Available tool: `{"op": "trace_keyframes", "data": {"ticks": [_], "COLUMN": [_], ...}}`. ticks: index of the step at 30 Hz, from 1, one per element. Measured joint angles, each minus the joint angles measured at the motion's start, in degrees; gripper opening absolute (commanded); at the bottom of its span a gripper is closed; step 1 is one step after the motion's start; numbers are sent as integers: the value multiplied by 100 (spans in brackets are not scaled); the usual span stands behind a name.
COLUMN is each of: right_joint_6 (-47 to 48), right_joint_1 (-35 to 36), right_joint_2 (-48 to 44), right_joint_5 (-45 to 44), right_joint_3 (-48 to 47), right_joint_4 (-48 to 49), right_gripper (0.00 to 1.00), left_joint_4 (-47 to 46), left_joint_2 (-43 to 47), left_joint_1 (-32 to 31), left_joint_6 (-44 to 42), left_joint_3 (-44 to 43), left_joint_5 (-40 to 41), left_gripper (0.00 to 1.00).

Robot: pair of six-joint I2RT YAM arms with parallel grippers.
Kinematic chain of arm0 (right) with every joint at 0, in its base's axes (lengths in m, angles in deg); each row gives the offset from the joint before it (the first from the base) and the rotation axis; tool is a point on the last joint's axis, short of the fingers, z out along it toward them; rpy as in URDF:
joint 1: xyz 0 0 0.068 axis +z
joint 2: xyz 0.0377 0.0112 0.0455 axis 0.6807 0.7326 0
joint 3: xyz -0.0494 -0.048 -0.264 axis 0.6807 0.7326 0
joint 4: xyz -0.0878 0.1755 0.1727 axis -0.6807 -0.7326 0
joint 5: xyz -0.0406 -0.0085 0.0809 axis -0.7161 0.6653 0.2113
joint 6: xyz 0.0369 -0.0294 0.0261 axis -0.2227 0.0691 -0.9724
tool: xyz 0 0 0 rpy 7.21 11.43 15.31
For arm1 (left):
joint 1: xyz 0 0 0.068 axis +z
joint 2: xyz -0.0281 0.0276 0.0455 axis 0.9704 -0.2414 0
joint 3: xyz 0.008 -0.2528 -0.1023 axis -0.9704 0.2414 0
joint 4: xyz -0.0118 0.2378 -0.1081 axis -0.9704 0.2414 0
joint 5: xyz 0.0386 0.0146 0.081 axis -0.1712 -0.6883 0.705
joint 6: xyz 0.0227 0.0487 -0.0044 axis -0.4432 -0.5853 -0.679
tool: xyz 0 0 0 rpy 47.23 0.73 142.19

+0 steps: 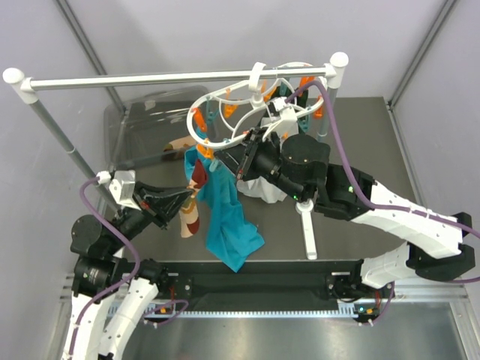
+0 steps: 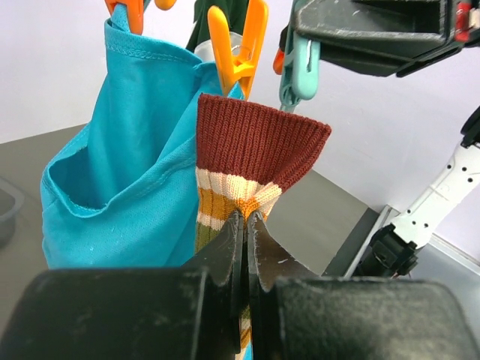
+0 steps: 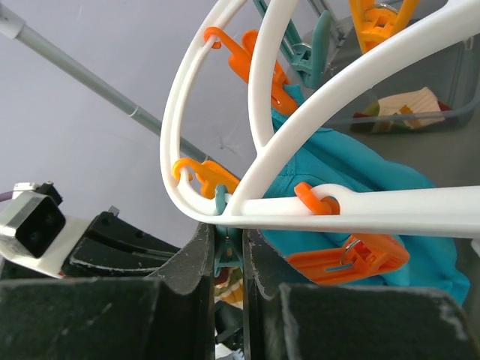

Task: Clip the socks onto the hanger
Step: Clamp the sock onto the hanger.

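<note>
The left gripper is closed on the sock, its two dark fingers pressed together over the cream, orange and olive stripes. The dark red ribbed cuff stands upright above them. An orange clip hangs just above the cuff's left corner; whether it touches, I cannot tell. To its right a teal clip hangs under the dark right gripper. On the left hangs the teal cloth, touching the sock. The grey table lies behind.
</note>
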Motion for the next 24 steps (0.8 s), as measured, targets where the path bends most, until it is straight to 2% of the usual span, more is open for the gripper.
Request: {"op": "trace_keyframes", "data": {"ticks": [24], "right_joint_6": [-258], "right_joint_1": [-20], "right_joint_2": [234], "right_joint_5": [376], "right_joint_3": [9], "right_joint_4": [461], "right_gripper": [0], "left_joint_4": [-120], "left_joint_2": [-461], "left_joint_1": [0], "left_joint_6": [9], "left_joint_3": [-181], "left_joint_5": [151], "left_gripper": [0]}}
